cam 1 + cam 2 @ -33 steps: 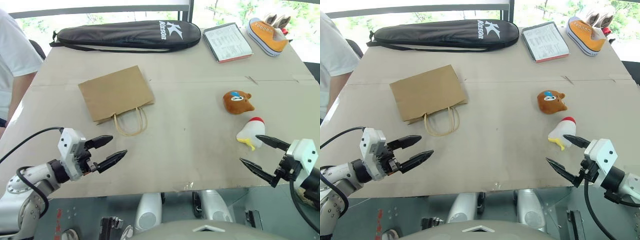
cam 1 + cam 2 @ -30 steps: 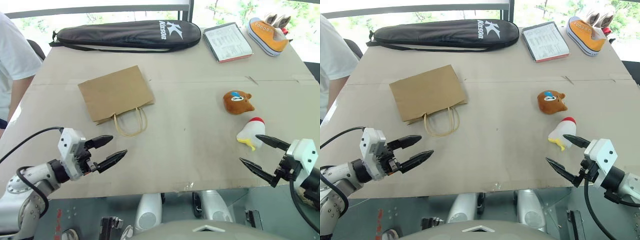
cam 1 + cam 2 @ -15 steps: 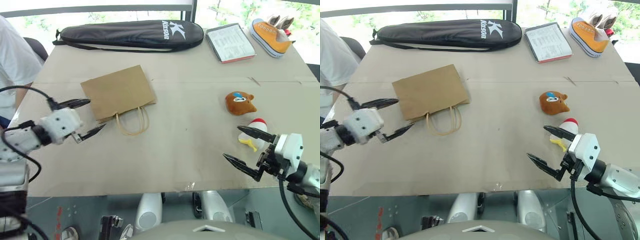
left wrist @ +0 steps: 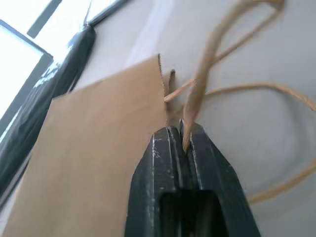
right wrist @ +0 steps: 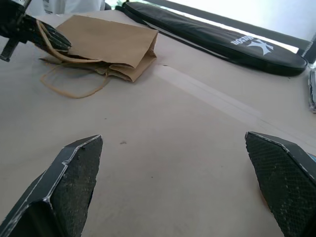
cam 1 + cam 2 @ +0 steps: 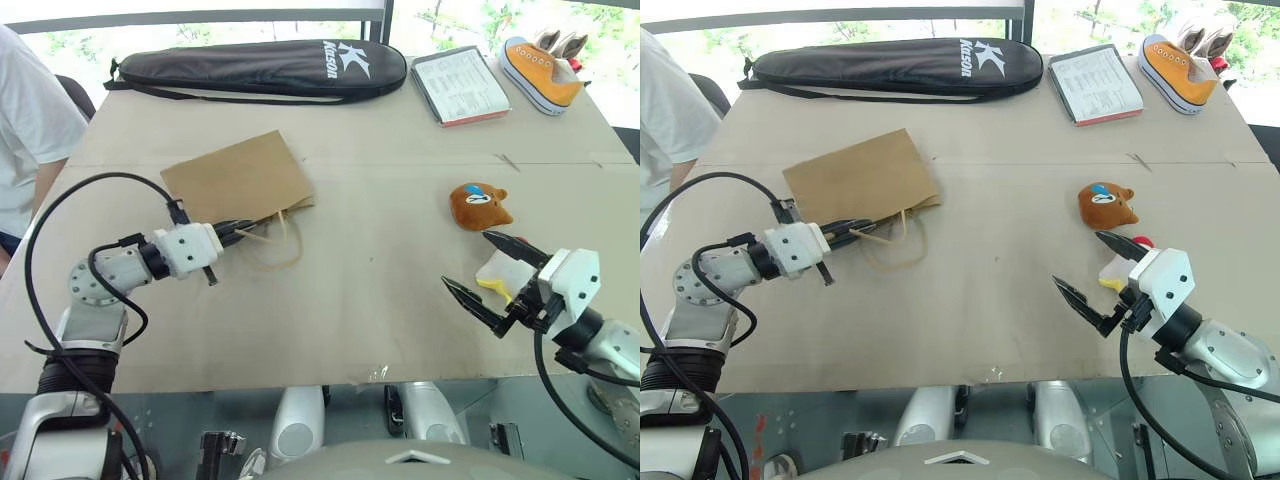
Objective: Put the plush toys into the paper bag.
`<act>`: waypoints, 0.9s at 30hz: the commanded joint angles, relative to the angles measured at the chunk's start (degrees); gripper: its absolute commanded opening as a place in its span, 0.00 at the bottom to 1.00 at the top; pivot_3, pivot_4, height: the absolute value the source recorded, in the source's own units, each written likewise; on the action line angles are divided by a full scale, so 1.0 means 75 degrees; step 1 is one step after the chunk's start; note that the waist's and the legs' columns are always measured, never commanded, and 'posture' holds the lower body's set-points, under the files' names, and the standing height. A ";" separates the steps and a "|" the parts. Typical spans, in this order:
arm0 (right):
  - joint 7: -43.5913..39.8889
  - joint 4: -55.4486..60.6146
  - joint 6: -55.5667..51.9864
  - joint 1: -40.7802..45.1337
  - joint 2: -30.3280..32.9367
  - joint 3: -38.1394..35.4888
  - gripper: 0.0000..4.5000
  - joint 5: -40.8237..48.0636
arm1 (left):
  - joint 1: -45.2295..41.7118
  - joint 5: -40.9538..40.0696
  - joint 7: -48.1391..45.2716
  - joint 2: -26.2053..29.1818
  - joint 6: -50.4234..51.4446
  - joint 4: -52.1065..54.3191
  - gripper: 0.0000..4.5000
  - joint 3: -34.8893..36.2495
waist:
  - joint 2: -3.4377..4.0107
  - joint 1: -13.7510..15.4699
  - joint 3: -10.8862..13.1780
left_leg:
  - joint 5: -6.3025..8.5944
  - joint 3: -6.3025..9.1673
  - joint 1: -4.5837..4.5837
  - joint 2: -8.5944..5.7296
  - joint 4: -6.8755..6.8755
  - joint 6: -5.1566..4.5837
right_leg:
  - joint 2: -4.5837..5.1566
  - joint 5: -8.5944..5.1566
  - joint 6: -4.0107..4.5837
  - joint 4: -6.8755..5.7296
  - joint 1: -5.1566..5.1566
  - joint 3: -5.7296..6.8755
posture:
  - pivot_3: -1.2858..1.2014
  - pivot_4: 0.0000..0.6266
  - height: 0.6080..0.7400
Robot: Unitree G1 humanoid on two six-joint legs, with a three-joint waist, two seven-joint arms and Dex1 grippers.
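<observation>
The flat kraft paper bag [image 6: 236, 177] lay left of table centre, its long axis running 8 to 2 o'clock, mouth and twisted-cord handles [image 6: 272, 238] toward 5. The left gripper [image 4: 181, 139] pinched one cord. The right gripper [image 6: 486, 275] gaped beside the smooth white plush [image 6: 497, 270]; the round brown plush [image 6: 479, 205] sat just beyond.

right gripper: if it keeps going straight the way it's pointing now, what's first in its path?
Likely bare table first. The right gripper, open, points across toward the paper bag and the left gripper shut on its handle; they look like the first things in that line, though depth is hard to judge.
</observation>
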State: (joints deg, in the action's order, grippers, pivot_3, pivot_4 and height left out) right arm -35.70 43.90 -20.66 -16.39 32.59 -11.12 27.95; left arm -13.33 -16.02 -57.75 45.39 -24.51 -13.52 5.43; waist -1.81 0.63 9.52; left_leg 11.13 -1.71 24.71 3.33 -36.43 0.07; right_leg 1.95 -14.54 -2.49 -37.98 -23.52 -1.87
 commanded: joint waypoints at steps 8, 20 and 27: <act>0.0139 -0.0875 -0.0530 0.2589 -0.0347 0.2022 0.07 -0.0578 | -0.0202 -0.3306 0.0661 -0.1082 0.5177 0.2884 0.00 -0.0258 | -0.0001 -0.0108 0.0000 | -0.0001 0.0016 -0.0005 -0.0001 -0.0031 -0.0001 | -0.0009 -0.0001 -0.0008 -0.0012 0.0013 0.0002 | 0.52 0.24 1.00; -0.0647 -0.5899 0.0453 0.6084 -0.2298 0.4249 0.00 -0.2038 | -0.0824 -0.3703 0.1245 -0.1967 0.6647 0.3834 0.00 -0.0422 | -0.0006 -0.0174 -0.0001 | -0.0001 0.0068 0.0012 -0.0003 -0.0041 -0.0002 | -0.0038 0.0019 -0.0028 -0.0013 0.0022 0.0027 | 0.52 0.24 1.00; -0.1105 -0.9695 0.2122 0.6904 -0.3803 0.4691 0.00 -0.2797 | -0.0883 -0.3767 0.1906 -0.2438 0.6973 0.4211 0.00 -0.0241 | -0.0006 -0.0218 -0.0001 | -0.0001 0.0072 0.0001 -0.0002 -0.0040 -0.0001 | -0.0042 0.0020 -0.0027 -0.0025 0.0023 0.0026 | 0.52 0.24 1.00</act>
State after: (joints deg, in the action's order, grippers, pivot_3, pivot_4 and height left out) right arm -42.97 -24.54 -8.54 35.41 5.13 23.64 8.14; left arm -19.26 -43.02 -44.85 27.25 27.36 15.32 1.75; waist -1.85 -1.01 9.51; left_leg 11.12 -1.16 24.72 3.31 -36.70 0.07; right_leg 1.64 -14.39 -2.69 -38.16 -23.35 -1.67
